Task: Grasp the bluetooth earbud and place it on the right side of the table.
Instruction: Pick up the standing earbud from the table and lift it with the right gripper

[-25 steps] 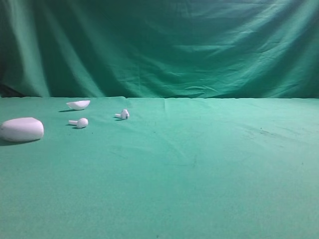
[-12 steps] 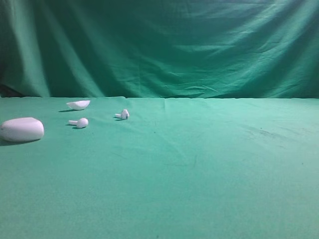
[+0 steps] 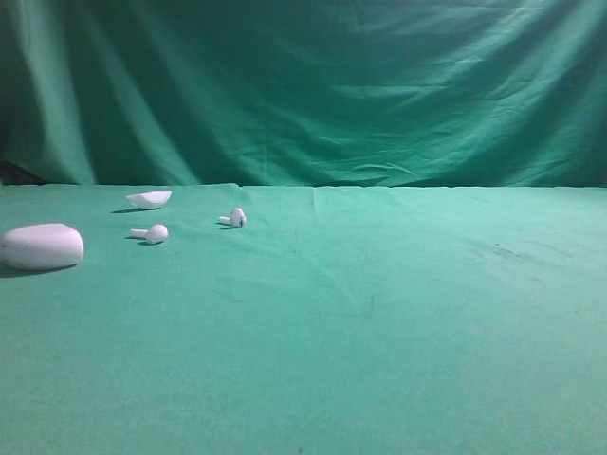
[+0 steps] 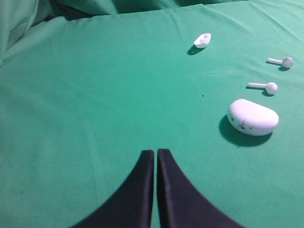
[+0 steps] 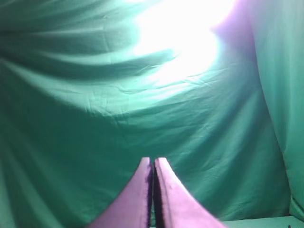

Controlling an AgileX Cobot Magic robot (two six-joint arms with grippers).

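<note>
The bluetooth earbud [image 3: 237,217] lies on the left part of the green table [image 3: 398,341]; it is white with a small dark mark on its head. In the left wrist view the earbud [image 4: 286,61] shows at the far right. My left gripper [image 4: 155,151] is shut and empty, hovering over bare cloth well short of the earbud. My right gripper [image 5: 153,159] is shut and empty, pointing at the green backdrop. Neither gripper appears in the exterior high view.
An all-white earbud [image 3: 152,232] lies left of the marked one. A large white oval case [image 3: 41,246] sits near the left edge, and a small white shell-shaped piece [image 3: 149,199] lies behind. The green backdrop [image 3: 313,85] hangs at the rear.
</note>
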